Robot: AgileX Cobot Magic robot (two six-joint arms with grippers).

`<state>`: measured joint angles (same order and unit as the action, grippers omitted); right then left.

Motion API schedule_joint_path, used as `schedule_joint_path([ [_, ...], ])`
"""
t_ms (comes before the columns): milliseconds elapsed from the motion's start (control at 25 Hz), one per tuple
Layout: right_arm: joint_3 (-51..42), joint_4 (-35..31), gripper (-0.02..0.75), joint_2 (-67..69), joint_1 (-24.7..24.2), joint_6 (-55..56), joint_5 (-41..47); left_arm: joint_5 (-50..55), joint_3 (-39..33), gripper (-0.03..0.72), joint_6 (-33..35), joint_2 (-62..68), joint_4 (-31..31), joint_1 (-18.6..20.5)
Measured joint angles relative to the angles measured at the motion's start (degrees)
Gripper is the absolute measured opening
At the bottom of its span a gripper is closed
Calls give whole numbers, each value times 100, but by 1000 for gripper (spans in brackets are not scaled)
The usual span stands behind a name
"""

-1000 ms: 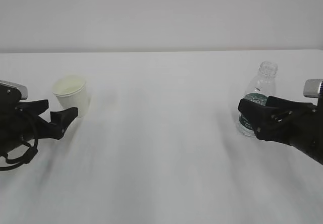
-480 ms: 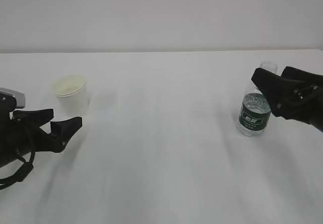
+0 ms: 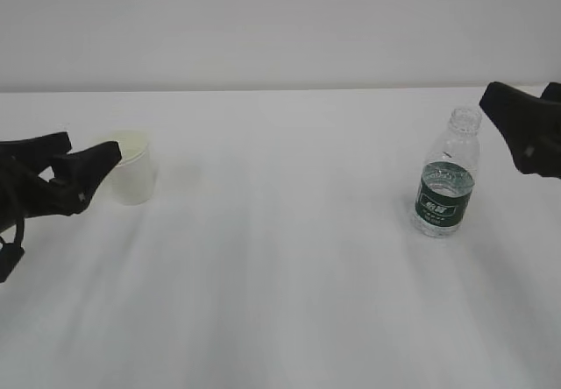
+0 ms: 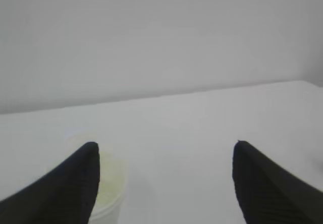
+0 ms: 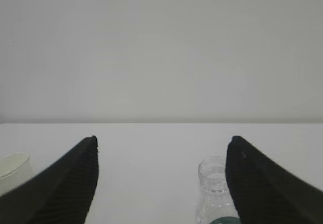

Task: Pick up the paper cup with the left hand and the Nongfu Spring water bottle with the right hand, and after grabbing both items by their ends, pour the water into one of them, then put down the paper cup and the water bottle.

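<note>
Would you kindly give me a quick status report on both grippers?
Left gripper open beside paper cup. Right gripper open, above water bottle. Both standing on table, nothing held.

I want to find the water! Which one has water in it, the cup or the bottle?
The Nongfu Spring water bottle, the tall clear one with the dark green label: water shows through its sides. The short white paper cup is not see-through, so its inside cannot be judged.

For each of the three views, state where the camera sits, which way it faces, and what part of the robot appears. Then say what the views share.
Exterior: front of table, slanting down at cup and bottle; both grippers at the edges.
Left wrist: behind open left gripper, facing the wall; cup by the left finger.
Right wrist: behind open right gripper, facing the wall; bottle by the right finger, cup far left.
Shared: all show the cup.
</note>
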<state>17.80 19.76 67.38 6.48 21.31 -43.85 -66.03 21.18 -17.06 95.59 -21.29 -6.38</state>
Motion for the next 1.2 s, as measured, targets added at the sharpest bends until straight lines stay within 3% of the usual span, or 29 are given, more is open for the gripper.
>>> schedule_joint_path([
  [360, 745, 0, 588, -1010, 0, 0, 1666, 140, -42, 585, -220, -1274, -49, 0],
  [680, 1382, 37, 588, -1850, 0, 0, 2943, 1407, -63, 575, -440, -2788, -114, 0],
  [1200, 1619, 41, 588, -3135, 0, 0, 4385, 3604, -99, 549, -783, -4995, -428, 0],
])
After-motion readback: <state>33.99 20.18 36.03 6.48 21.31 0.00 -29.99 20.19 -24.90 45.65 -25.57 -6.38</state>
